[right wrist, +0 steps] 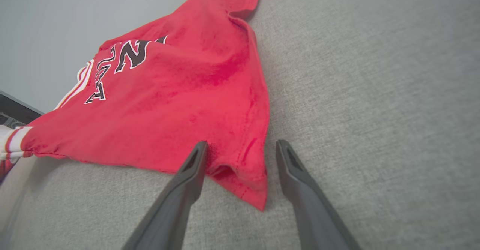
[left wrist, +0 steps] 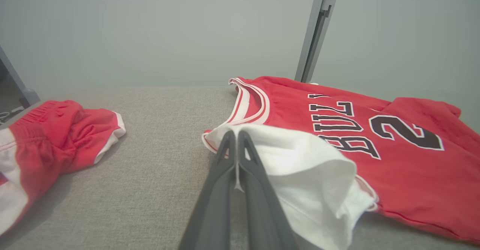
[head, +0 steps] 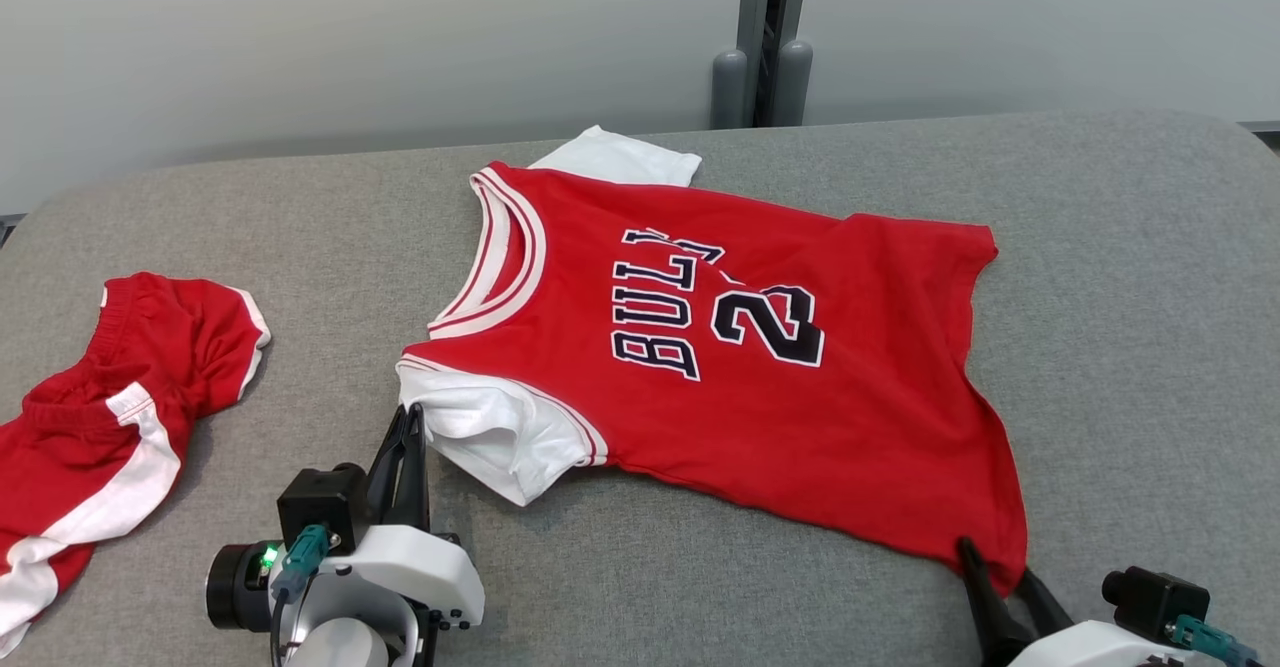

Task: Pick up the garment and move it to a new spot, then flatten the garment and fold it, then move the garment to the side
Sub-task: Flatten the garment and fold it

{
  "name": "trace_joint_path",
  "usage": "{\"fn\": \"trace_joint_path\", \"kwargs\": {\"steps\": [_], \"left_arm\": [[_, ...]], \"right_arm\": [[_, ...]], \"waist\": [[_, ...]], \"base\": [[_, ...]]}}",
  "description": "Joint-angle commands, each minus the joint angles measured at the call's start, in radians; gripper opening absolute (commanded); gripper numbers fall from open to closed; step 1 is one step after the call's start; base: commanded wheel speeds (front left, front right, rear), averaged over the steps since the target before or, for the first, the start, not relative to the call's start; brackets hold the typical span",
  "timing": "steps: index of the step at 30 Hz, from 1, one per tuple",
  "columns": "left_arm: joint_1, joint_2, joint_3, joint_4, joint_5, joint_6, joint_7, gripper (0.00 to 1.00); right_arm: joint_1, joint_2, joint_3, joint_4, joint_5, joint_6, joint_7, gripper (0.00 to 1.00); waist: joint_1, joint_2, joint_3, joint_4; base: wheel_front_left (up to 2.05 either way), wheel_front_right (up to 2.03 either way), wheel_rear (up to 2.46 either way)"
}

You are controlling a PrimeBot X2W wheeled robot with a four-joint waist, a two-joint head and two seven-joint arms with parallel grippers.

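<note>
Where the gray counter (head: 1130,297) shows in the head view, a red jersey (head: 800,417) lies face up across its middle. Its neck hole points to the robot's left and its hem to the robot's right. Black letters outlined in white read BULLS beside a number 2 on the jersey's chest. The cloth is mostly spread out but not smooth: the hem runs unevenly, and the near hem corner is drawn out toward the robot.

A white sleeve (head: 490,427) is bunched at the jersey's near shoulder. A second white sleeve (head: 620,159) pokes out past the jersey's far shoulder.

The left fingers (head: 405,447) are clenched tight together, with their tips touching the outer edge of the near sleeve. In the left wrist view, these fingers (left wrist: 225,160) end right at the sleeve's white fold. The edge of the white sleeve is pinched between them.

The right fingers (head: 975,577) are released and spread apart, low on the counter at the jersey's near hem corner. In the right wrist view, that red corner lies between the two fingers (right wrist: 191,175). One tip is against the cloth, the other just beside the hem.

Crumpled red shorts (head: 120,397) with white stripes lie well apart from the jersey, off its neck side. Beyond the jersey's far edge stand a pale gray wall (head: 350,37) and a dark upright post (head: 765,37).
</note>
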Motion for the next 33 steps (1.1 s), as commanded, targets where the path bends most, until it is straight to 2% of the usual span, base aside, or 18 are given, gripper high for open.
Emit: {"fn": "trace_joint_path", "kwargs": {"steps": [1, 9, 14, 18, 23, 27, 33], "left_arm": [[0.0, 0.006, -0.001, 0.005, -0.001, 0.003, 0.0, 0.0], [0.008, 0.008, -0.006, 0.018, -0.011, 0.001, 0.003, 0.0], [0.017, -0.002, 0.005, 0.003, -0.047, -0.018, 0.012, 0.0], [0.01, -0.01, 0.016, -0.041, -0.098, -0.056, 0.035, 0.0], [-0.051, -0.003, 0.008, -0.122, -0.156, -0.127, 0.114, 0.0], [-0.118, -0.006, 0.06, -0.186, -0.221, -0.132, 0.164, 0.0], [-0.229, -0.005, 0.132, -0.253, -0.309, -0.121, 0.239, 0.0]], "right_arm": [[-0.002, -0.013, 0.013, -0.002, 0.015, 0.0, 0.0, 0.0], [-0.013, -0.066, 0.036, -0.05, 0.048, 0.0, 0.0, 0.0], [-0.035, -0.117, 0.029, -0.148, 0.032, 0.0, 0.0, 0.0], [-0.07, -0.168, 0.015, -0.232, 0.02, 0.0, 0.0, 0.0], [-0.153, -0.241, -0.003, -0.324, 0.042, 0.0, 0.039, 0.0], [-0.244, -0.279, -0.043, -0.375, 0.076, 0.0, 0.092, 0.0], [-0.385, -0.294, -0.088, -0.394, 0.127, 0.0, 0.179, 0.0]], "waist": [[0.0, 0.0, -0.002, 0.0], [0.0, 0.0, -0.014, -0.008], [0.0, 0.0, -0.025, -0.014], [0.0, 0.0, -0.036, -0.02], [0.0, 0.0, -0.046, -0.017], [0.0, 0.0, -0.059, -0.016], [0.0, 0.0, -0.084, -0.02]], "base": [[0.0, 0.0, 0.0], [0.0, 0.0, 0.0], [0.0, 0.0, 0.0], [0.0, 0.0, 0.0], [0.0, 0.0, 0.0], [0.0, 0.0, 0.0], [0.0, 0.0, 0.0]]}}
